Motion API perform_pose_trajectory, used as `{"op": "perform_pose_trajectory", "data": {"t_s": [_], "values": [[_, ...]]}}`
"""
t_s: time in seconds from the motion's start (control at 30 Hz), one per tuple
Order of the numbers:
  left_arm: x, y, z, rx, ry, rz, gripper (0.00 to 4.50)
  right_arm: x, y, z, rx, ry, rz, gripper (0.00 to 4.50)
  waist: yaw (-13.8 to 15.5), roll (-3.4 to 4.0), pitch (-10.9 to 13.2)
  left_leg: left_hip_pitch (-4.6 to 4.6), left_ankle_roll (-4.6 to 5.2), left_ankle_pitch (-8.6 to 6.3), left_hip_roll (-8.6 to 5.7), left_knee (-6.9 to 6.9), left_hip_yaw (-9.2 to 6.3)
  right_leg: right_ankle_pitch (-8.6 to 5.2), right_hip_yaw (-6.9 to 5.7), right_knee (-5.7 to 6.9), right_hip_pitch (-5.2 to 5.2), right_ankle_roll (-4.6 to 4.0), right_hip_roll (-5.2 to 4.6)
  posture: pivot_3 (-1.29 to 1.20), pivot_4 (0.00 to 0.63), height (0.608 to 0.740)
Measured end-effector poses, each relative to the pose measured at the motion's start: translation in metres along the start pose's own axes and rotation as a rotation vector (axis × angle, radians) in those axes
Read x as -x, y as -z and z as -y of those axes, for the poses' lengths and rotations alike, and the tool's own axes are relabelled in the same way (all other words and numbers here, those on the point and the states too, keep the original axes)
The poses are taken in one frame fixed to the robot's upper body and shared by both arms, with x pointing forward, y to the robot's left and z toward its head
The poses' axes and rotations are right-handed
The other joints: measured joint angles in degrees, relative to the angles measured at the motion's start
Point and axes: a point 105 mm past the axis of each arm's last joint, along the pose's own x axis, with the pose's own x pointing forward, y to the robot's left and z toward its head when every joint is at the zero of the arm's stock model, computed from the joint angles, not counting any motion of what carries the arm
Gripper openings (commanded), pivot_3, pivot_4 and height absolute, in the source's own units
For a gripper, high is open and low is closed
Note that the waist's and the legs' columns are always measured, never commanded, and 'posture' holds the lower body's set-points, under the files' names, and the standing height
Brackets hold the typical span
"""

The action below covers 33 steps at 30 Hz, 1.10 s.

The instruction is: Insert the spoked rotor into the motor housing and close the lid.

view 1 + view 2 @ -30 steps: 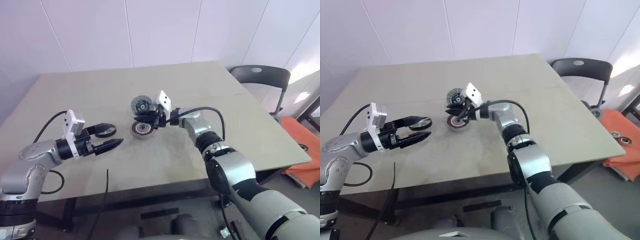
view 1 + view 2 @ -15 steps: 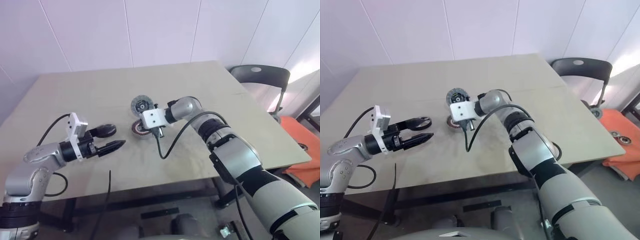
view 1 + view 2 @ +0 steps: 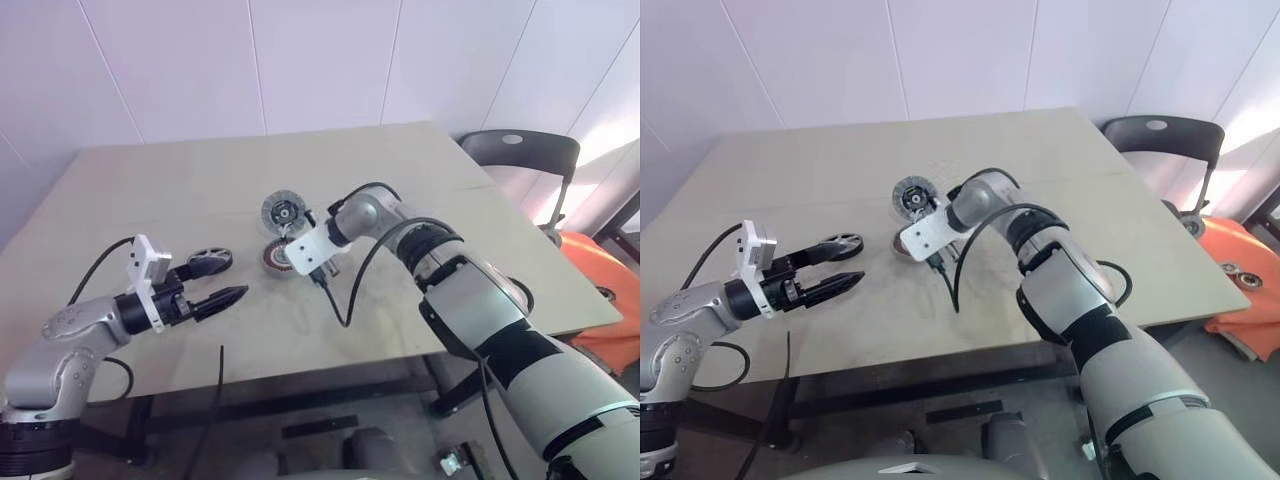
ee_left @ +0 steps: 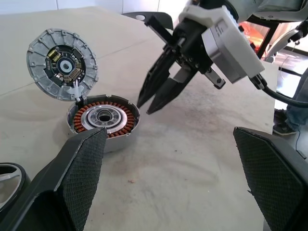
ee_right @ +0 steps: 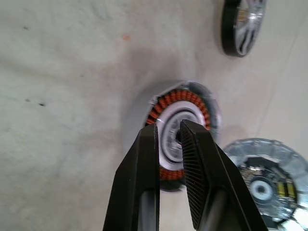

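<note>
The motor housing (image 4: pixel 103 120) lies on the table (image 3: pixel 180 180) with its copper windings showing. The lid (image 4: pixel 62 64) stands tilted right behind it, inner face toward me. My right gripper (image 4: pixel 147 107) points down at the housing, fingers close together and slightly open, with nothing between them; in the right wrist view its tips (image 5: pixel 168 129) hover over the housing's (image 5: pixel 183 125) central hole. The spoked rotor (image 3: pixel 208 262) rests on the table to the left of the housing. My left gripper (image 3: pixel 225 278) is open, level, just beside the rotor and holding nothing.
A black cable (image 3: pixel 335 300) from my right wrist loops down onto the table in front of the housing. A black chair (image 3: pixel 520 150) stands past the table's right edge, with an orange object (image 3: pixel 600 300) on the floor beyond it.
My right wrist has rolled over and tipped down, so its fingers now point at the housing from above and the white camera block has swung to the front. The left arm has barely moved.
</note>
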Motion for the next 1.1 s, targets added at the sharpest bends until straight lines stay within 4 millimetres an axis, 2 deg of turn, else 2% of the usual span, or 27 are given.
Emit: {"op": "perform_pose_trajectory", "data": {"t_s": [0.33, 0.73, 1.1], "values": [[-0.001, 0.002, 0.003, 0.005, -0.010, 0.007, 4.48, -0.006, 0.012, -0.011, 0.006, -0.037, -0.084, 0.77, -0.1, -0.01, 0.0, 0.00, 0.00, 0.00, 0.00, 0.00, 0.00, 0.00, 0.00, 0.01, 0.00, 0.00, 0.01, 0.00, 0.000, 0.740], [0.001, 0.005, 0.007, 0.009, -0.017, 0.003, 4.48, -0.019, 0.008, -0.012, 0.023, -0.019, -0.095, 0.77, -0.1, -0.01, 0.0, 0.06, -0.01, 0.01, 0.00, 0.03, 0.00, 0.00, 0.01, 0.04, 0.04, -0.01, 0.04, 0.00, 0.000, 0.740], [0.002, 0.004, 0.006, 0.005, -0.033, 0.005, 4.48, -0.020, 0.007, -0.012, 0.026, -0.018, -0.095, 0.77, -0.1, -0.02, 0.0, 0.11, -0.03, 0.03, 0.03, 0.03, -0.01, 0.00, 0.00, 0.06, 0.08, -0.01, 0.10, 0.00, 0.000, 0.740]]}}
